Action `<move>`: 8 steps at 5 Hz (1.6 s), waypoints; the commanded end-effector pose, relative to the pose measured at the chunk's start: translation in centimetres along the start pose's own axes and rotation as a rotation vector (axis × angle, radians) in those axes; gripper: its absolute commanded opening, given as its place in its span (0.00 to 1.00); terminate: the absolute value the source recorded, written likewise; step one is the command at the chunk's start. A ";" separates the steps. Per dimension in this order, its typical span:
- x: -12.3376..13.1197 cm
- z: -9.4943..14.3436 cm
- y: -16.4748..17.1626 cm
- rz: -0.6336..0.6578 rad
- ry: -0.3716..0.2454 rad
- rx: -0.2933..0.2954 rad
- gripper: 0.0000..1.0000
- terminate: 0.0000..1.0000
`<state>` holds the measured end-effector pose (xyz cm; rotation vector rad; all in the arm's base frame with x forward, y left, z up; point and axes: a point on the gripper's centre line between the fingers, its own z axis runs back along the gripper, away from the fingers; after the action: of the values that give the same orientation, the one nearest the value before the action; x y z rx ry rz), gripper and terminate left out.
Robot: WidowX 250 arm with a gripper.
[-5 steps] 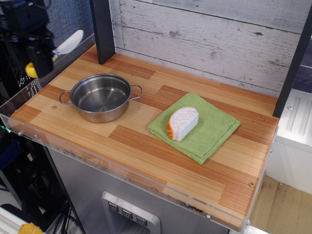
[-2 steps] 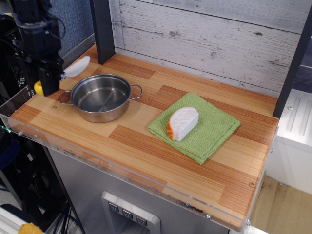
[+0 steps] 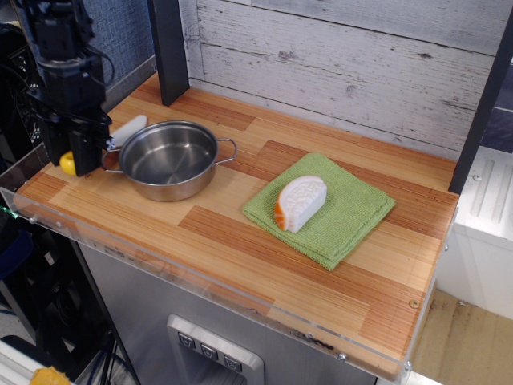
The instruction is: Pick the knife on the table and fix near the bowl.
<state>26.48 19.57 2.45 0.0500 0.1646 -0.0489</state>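
The knife (image 3: 129, 127) has a white rounded blade and a yellow handle end that shows at the lower left of the fingers. My black gripper (image 3: 83, 156) is shut on the knife's middle and holds it low over the table (image 3: 232, 237), at its far left edge. The blade points up and right toward the bowl (image 3: 167, 159), a shallow steel pot with two wire loop handles. The knife lies just left of the bowl, close to its left handle. I cannot tell whether the knife touches the tabletop.
A green cloth (image 3: 353, 210) lies right of centre with a white-and-orange food piece (image 3: 300, 202) on it. A black post (image 3: 168, 48) stands at the back left. A clear acrylic rim (image 3: 120, 241) runs along the front edge. A grey plank wall is behind.
The gripper has come down and moved right with the knife, from above the table's left edge to low beside the bowl's left handle. The bowl has shifted slightly right; the cloth and food piece have not moved.
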 end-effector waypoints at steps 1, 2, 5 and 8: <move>-0.4 1.4 1.5 -0.014 0.010 -0.002 1.00 0.00; -0.5 2.5 1.1 -0.040 -0.005 0.019 1.00 0.00; -3.3 13.6 -6.9 -0.016 -0.304 0.113 1.00 0.00; -1.8 14.5 -11.5 -0.073 -0.267 0.039 1.00 0.00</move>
<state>26.94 6.72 15.25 0.0594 -0.0565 -0.1242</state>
